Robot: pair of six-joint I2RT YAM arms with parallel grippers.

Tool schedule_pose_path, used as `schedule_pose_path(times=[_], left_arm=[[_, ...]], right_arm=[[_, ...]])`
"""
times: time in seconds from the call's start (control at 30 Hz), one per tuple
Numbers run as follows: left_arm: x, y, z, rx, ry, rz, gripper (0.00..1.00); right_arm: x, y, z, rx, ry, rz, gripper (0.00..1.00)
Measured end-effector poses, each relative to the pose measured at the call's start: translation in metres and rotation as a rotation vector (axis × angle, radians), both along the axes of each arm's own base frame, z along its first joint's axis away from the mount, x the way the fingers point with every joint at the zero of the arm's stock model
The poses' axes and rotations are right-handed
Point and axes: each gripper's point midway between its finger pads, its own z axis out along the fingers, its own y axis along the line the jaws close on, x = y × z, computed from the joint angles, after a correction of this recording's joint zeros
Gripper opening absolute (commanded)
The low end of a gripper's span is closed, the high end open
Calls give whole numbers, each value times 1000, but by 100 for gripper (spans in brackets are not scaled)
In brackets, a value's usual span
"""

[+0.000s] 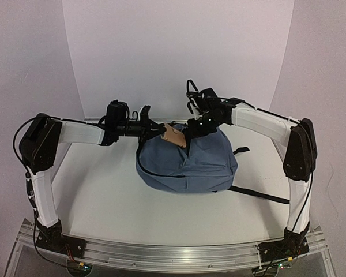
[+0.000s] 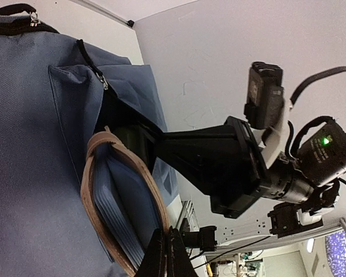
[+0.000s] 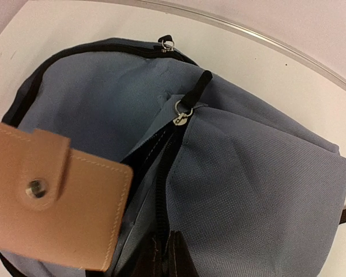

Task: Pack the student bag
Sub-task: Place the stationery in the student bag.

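Observation:
The slate-blue student bag (image 1: 187,164) lies in the middle of the table with its zipper opening at the top. My left gripper (image 1: 161,131) is shut on the edge of a tan leather notebook (image 1: 174,136) and holds it at the bag's opening. In the left wrist view (image 2: 167,254) the shut fingers pinch the cover of the notebook (image 2: 124,202), which has blue pages. My right gripper (image 1: 195,128) is shut on the bag's zipper edge (image 3: 172,173) and holds it up; it also shows in the right wrist view (image 3: 164,257). The notebook (image 3: 52,213), with a snap tab, hangs beside the opening.
A black strap (image 1: 259,195) trails from the bag toward the right arm's base. The zipper pull (image 3: 180,115) sits at the top of the opening. The right arm's black wrist (image 2: 219,167) is close to the left gripper. An aluminium rail (image 1: 173,254) runs along the near edge.

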Motion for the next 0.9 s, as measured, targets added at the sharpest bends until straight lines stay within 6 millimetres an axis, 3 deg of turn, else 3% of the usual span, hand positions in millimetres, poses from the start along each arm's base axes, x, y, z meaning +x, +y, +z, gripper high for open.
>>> schedule_pose_path(times=[0.23, 0.3, 0.4, 0.57, 0.63, 0.7, 0.83, 0.9], left_arm=[[11, -22, -42, -34, 69, -41, 0], [10, -28, -42, -45, 67, -57, 0], [9, -39, -28, -56, 39, -84, 0], [5, -62, 19, -131, -42, -139, 0], [4, -66, 23, -146, -42, -148, 0], [6, -68, 15, -148, -29, -151, 0], [12, -68, -24, -111, 47, -137, 0], [17, -66, -32, -85, 58, -125, 0]], right_arm=[[-1, 3, 6, 52, 26, 3, 0], [-2, 3, 6, 62, 37, 3, 0], [-2, 3, 5, 76, 49, 6, 0], [-4, 7, 6, 99, 64, 16, 0], [-3, 6, 8, 105, 64, 15, 0], [-2, 5, 9, 111, 68, 12, 0], [-2, 6, 9, 122, 75, 18, 0], [-2, 5, 9, 120, 78, 16, 0]])
